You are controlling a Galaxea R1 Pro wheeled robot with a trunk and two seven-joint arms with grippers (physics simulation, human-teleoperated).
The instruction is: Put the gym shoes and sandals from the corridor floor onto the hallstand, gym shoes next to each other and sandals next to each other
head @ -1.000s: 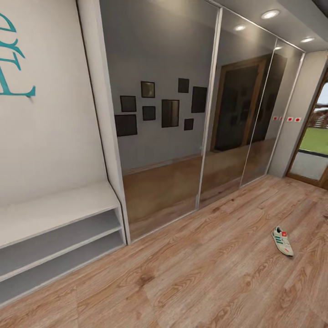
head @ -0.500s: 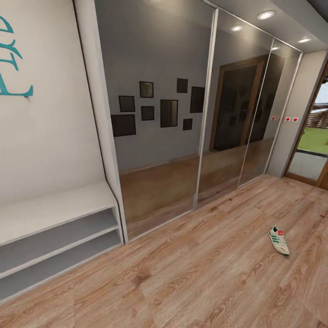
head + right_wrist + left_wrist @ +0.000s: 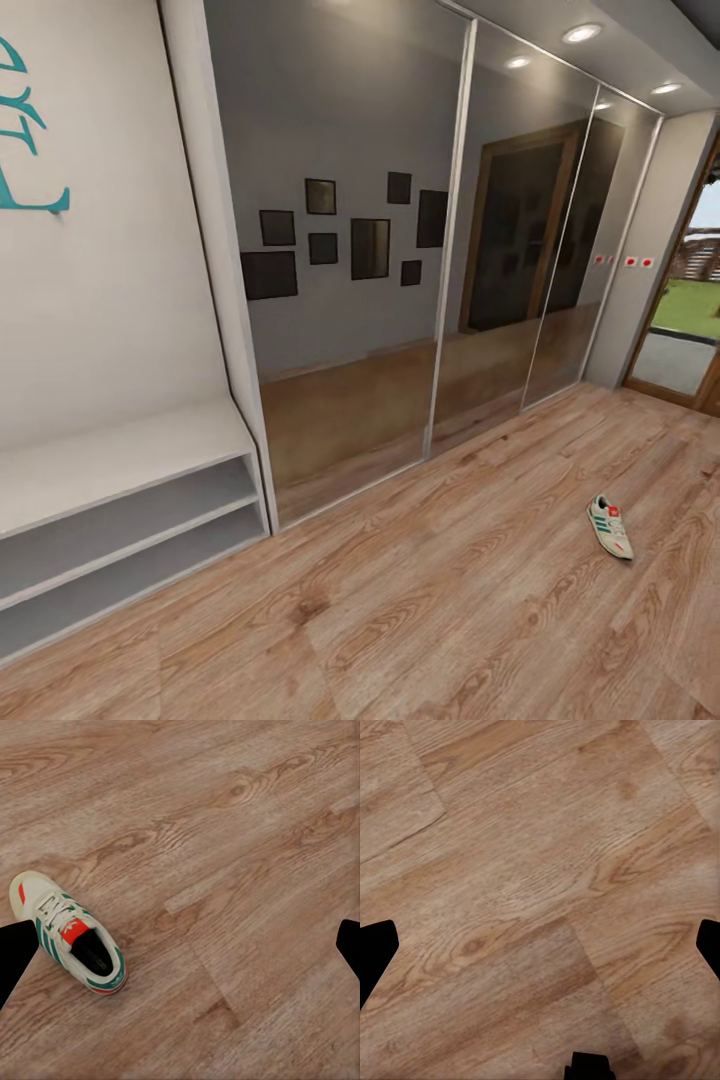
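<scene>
Scene: we face a corridor with light-brown wood-grain plank floor (image 3: 420, 610), mirrored sliding wardrobe doors (image 3: 350, 250) ahead and a glazed exit door (image 3: 690, 330) far right.
Task object: one cream-white lace-up gym shoe with green side stripes and a red tongue label (image 3: 610, 526) lies on the floor, right of centre in the head view, well apart from the shelving.
Shelf unit: a light-grey low bench with two open shelf levels (image 3: 130, 520) stands against the left wall; it carries no shoes.
Left pincer (image 3: 540, 952): spread wide, dark fingertips (image 3: 375, 952) at the frame edges, nothing between them, bare planks beneath.
Right pincer (image 3: 180, 952): spread wide and holding nothing; the same gym shoe (image 3: 71, 934) lies on the floor beside one fingertip (image 3: 15, 952), off the midline.
Key relation: we judge the right arm nearer. The shoe's long axis runs diagonally across the gap between the fingertips, so the pincer needs centring and turning across the shoe's width.
Other footwear: we cannot locate it here.
</scene>
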